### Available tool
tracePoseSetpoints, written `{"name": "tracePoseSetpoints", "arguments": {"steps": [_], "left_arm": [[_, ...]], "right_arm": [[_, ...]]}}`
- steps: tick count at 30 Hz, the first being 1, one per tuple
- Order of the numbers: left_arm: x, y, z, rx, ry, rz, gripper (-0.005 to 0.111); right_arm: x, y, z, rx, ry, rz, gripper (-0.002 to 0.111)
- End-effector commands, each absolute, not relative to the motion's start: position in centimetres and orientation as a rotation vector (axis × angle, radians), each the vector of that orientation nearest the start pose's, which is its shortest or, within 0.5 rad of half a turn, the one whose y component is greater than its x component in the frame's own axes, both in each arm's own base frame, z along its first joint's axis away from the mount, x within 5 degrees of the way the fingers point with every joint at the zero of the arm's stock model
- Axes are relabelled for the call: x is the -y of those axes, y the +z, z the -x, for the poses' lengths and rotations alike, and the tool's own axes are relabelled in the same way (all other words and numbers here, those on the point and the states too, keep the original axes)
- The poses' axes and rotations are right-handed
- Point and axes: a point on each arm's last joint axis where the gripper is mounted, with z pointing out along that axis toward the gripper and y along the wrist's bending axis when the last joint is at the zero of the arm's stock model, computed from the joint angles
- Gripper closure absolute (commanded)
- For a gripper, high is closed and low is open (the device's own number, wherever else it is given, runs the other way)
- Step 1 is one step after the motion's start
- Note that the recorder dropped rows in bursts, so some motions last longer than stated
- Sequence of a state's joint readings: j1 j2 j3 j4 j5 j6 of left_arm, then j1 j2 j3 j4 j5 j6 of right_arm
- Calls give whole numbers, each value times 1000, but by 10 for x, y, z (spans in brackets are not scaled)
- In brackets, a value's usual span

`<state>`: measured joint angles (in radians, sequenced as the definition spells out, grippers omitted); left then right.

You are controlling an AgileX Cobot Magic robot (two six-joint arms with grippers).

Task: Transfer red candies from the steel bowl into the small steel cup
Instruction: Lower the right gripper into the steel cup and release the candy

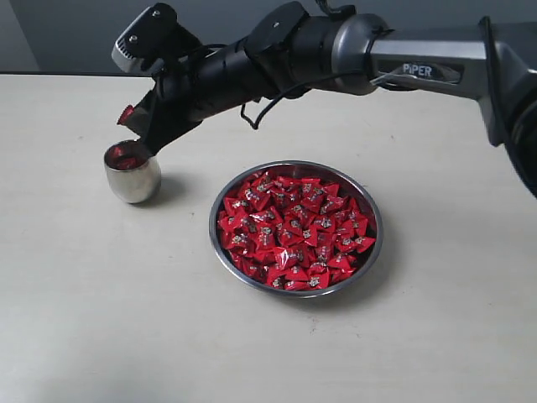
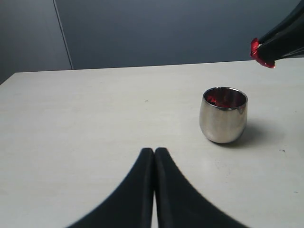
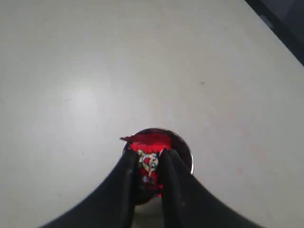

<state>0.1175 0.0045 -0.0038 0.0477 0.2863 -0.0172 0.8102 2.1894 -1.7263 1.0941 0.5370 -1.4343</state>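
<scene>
The steel bowl (image 1: 377, 239) is full of red candies (image 1: 294, 231); the small steel cup (image 1: 132, 180), upright nearby, holds some.

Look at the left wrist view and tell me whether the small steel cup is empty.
No: red candies show inside the small steel cup, just below its rim.

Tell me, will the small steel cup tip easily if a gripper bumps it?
Probably. The small steel cup has a rounded body narrowing to its base, so a side push could rock it. Its polished wall looks slippery to grasp. Few candies show inside, so it is likely light.
</scene>
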Motion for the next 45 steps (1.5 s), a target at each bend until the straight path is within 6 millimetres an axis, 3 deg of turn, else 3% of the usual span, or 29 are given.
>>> {"name": "tracePoseSetpoints", "arguments": {"steps": [1,11,19,30,45], "left_arm": [[-8,187,-54,-1767,114,92,106],[-8,187,-54,-1767,114,92,106],[-8,187,-54,-1767,114,92,106],[-8,187,-54,-1767,114,92,106],[-8,187,-54,-1767,114,92,106]], "right_arm": [[-402,205,-320,-1636,805,1527,109],[-413,169,-328,-1676,840,1551,109],[-424,175,-335,-1631,865,1526,109],[-427,161,-342,-1659,839,1487,109],[-436,162,-337,-1637,760,1470,109]]}}
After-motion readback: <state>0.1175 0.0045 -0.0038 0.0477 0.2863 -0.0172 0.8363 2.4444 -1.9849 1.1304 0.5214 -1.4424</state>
